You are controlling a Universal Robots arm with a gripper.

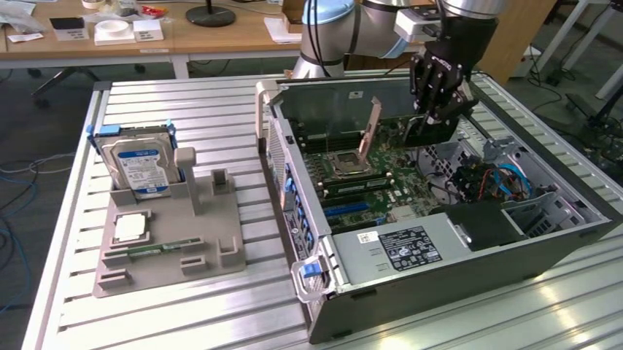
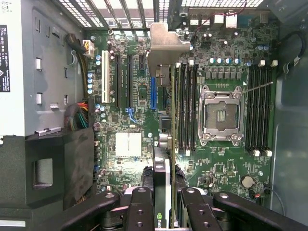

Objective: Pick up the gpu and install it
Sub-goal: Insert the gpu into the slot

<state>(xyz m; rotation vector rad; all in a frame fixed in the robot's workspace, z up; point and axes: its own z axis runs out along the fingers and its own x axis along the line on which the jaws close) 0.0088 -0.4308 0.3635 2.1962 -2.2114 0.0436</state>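
My gripper (image 1: 435,109) hangs over the open computer case (image 1: 545,251) and is shut on the gpu (image 1: 427,133), which it holds on edge above the motherboard (image 1: 375,186). The card's metal bracket (image 1: 370,135) points toward the case's rear wall. In the wrist view the gpu (image 2: 161,166) appears edge-on between my two black fingers (image 2: 139,207), with its bracket (image 2: 166,48) at the far end. It hovers over the blue expansion slot (image 2: 153,94), beside the memory slots and the bare processor socket (image 2: 221,115). I cannot tell whether the card touches the slot.
A grey parts holder (image 1: 171,266) on the exterior view's left carries a silver hard drive (image 1: 136,166), a processor chip (image 1: 130,227) and a memory stick (image 1: 156,248). Inside the case are a power supply (image 1: 404,248), a black drive cage (image 2: 45,175) and coloured cables (image 1: 497,182).
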